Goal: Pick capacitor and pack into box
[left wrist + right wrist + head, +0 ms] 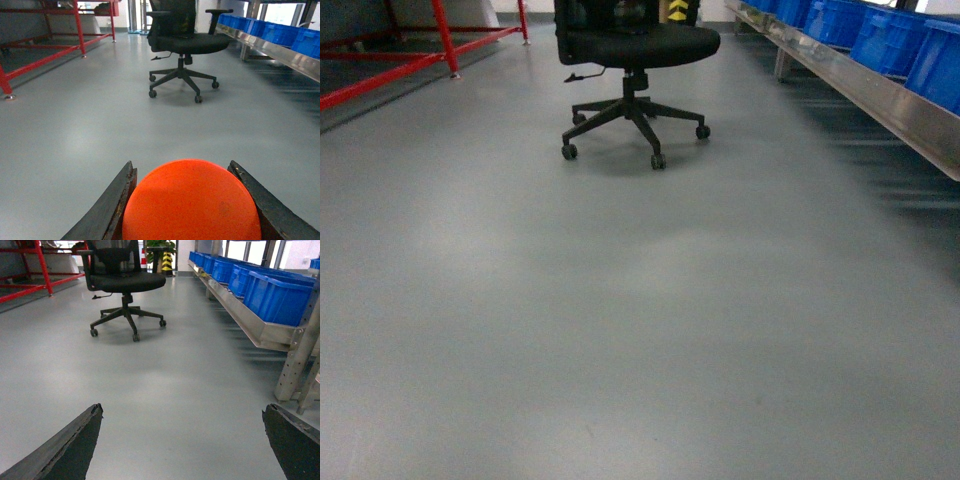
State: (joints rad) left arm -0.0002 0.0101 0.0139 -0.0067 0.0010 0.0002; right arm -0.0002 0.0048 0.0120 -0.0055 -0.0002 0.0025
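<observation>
The orange round object (191,202), presumably the capacitor, fills the bottom of the left wrist view, clamped between the jaws of the left gripper (190,200). The right gripper (182,440) stands wide apart and empty. No box shows anywhere, only grey floor (620,330), an office chair (632,60) at upper centre and blue bins (275,295) upper right. Picking looks done; packing remains.

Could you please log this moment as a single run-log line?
left tool: shut on orange round object | right tool: open, empty | ahead: office chair, blue bins on rack | box: not in view
</observation>
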